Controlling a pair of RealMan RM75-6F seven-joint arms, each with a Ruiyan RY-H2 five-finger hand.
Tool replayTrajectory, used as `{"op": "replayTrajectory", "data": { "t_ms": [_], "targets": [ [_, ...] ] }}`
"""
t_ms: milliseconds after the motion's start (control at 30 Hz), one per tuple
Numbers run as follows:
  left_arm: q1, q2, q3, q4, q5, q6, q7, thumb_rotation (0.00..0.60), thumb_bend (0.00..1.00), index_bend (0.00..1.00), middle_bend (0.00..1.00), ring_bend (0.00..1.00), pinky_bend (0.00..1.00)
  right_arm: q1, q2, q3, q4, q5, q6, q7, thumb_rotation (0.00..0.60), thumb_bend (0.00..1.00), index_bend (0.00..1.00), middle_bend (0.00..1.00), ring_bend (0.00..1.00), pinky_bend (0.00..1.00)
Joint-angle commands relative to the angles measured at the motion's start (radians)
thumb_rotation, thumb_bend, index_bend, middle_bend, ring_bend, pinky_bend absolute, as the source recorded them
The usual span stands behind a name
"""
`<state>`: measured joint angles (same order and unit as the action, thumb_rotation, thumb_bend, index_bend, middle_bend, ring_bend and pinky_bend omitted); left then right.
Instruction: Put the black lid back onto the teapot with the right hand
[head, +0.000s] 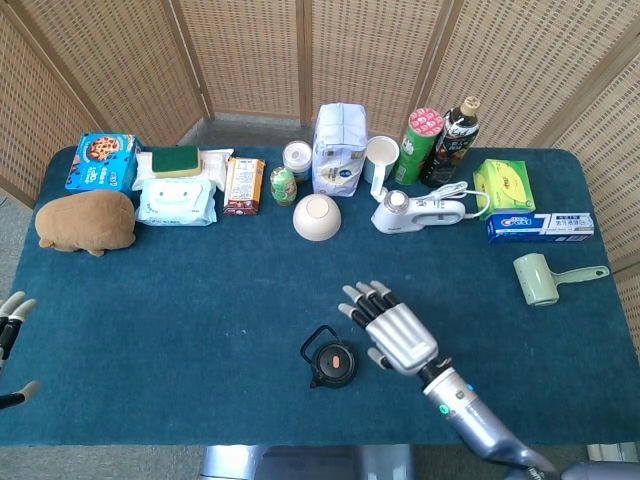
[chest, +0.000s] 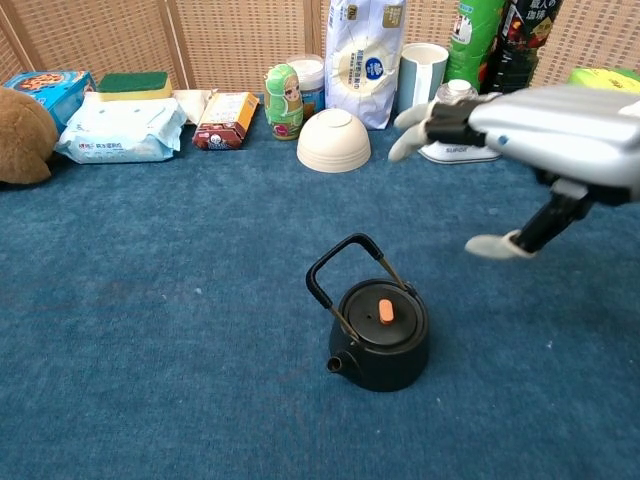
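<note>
Fingers (chest: 425, 117) spread and empty, right hand (head: 397, 332) raised beside lidded teapot (chest: 380, 339).

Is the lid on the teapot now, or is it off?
On. The black lid sits flat in the teapot opening, and the right hand is empty.

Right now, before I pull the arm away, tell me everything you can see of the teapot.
The teapot is small, round and black with a dull, cast-iron look. It stands upright on the blue table cloth, near the front edge. Its black lid sits on top, with an orange knob in the middle. The wire handle is raised and leans left; the short spout points front-left. Nothing touches it: the right hand is above and to its right, apart from it.
</note>
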<state>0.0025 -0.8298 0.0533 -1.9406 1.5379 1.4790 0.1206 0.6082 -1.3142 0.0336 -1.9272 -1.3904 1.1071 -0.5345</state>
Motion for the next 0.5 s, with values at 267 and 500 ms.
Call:
{"op": "replayTrajectory", "data": {
  "t_ms": [267,500],
  "targets": [
    [0.003,0.0,0.003,-0.002,0.009,0.004,0.001,0.6,0.09,0.0,0.0,0.0,0.02,-0.03,0.109,0.005,0.278,-0.241,0.134,0.339,0.6,0.21,0.19,0.08,0.03,0.07],
    [0.004,0.002,0.005,-0.001,0.014,0.006,-0.003,0.6,0.09,0.0,0.0,0.0,0.02,-0.101,0.098,0.024,0.514,-0.213,0.234,0.411,0.6,0.07,0.18,0.07,0.0,0.03]
  ]
}}
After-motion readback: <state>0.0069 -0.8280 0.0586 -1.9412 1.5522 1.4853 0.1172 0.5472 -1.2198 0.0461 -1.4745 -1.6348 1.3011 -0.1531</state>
